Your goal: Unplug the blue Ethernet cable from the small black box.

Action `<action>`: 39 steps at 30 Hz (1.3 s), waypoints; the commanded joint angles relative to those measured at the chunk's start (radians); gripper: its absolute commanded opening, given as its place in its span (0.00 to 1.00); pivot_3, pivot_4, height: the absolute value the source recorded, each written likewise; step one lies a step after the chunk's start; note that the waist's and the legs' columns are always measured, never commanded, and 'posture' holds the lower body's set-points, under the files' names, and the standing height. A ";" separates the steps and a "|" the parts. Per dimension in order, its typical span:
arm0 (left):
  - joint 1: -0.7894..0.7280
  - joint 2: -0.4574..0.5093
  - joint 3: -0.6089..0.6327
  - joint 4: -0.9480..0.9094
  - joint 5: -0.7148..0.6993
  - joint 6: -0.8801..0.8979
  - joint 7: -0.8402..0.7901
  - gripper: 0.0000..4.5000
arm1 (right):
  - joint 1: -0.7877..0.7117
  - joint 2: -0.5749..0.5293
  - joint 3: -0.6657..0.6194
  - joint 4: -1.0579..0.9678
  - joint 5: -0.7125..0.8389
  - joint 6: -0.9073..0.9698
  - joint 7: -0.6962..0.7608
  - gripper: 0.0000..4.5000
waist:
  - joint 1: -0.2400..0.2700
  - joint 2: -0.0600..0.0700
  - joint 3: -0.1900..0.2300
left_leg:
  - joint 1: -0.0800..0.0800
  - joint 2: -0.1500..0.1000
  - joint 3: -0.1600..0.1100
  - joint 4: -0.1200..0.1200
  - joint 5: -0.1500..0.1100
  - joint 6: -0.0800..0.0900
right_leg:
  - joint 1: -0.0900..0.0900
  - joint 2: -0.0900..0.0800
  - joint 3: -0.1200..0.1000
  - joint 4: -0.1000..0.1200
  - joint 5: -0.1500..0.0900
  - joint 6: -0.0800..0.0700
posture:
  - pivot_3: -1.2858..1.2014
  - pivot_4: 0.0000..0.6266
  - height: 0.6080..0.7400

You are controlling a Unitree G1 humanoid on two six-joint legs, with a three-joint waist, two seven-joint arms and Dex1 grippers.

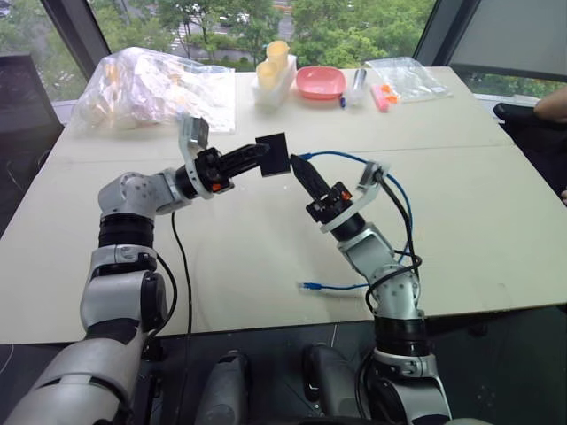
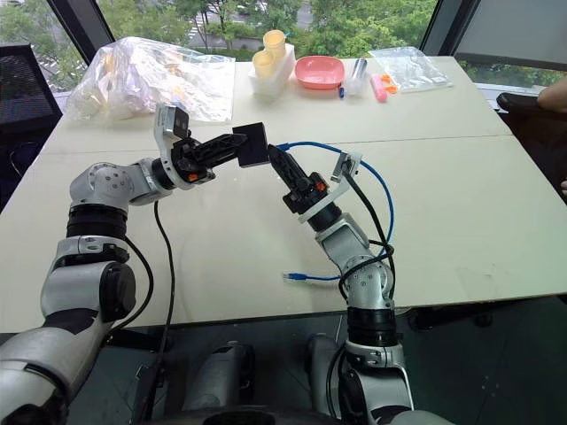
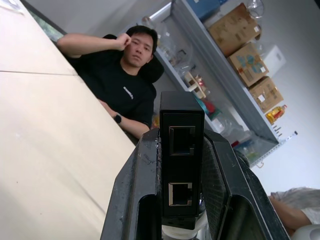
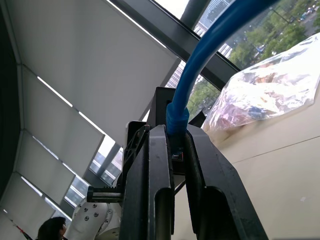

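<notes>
Pale surface (image 1: 496,221) under big windows; both hands meet above its middle.

Left hand (image 1: 257,157) is clamped on the box (image 1: 273,154), held in the air with two sockets facing the left arm. Right hand (image 1: 301,168), just beside it, is closed on the cable (image 1: 350,158) at its plug end; I judge the plug still in. Cable arcs back, far plug (image 1: 308,286) lying near the front edge. At the back, a pink bowl (image 1: 320,82), contents unclear, and a bag (image 1: 151,87) of items.

Small black box (image 1: 273,154) is hanging above the table, two empty sockets showing on one face. Blue Ethernet cable (image 1: 350,159) is arching beside it, far clear plug (image 1: 309,287) lying on the table.
</notes>
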State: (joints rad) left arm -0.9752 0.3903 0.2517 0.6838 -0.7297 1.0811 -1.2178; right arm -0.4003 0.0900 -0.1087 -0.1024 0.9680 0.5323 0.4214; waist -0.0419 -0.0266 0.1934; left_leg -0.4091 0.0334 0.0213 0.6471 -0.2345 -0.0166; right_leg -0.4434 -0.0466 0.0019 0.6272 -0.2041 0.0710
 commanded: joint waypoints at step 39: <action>0.122 -0.311 -0.271 0.116 0.577 -1.235 0.507 0.11 | 0.028 -0.549 -0.032 -0.247 -0.224 0.536 -0.311 0.98 | 0.031 0.001 0.000 | -0.007 -0.001 0.005 0.001 -0.004 0.007 | -0.002 0.000 0.004 -0.012 0.002 0.003 | 0.52 0.24 1.00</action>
State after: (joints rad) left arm -0.8356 0.0966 -0.0161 0.7783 -0.1643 -0.1040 -0.7260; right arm -0.3730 -0.4602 -0.1270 -0.2906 0.7389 1.1002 0.0857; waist -0.0104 -0.0261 0.1932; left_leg -0.4159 0.0322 0.0261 0.6479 -0.2385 -0.0097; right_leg -0.4451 -0.0468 0.0059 0.6149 -0.2018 0.0744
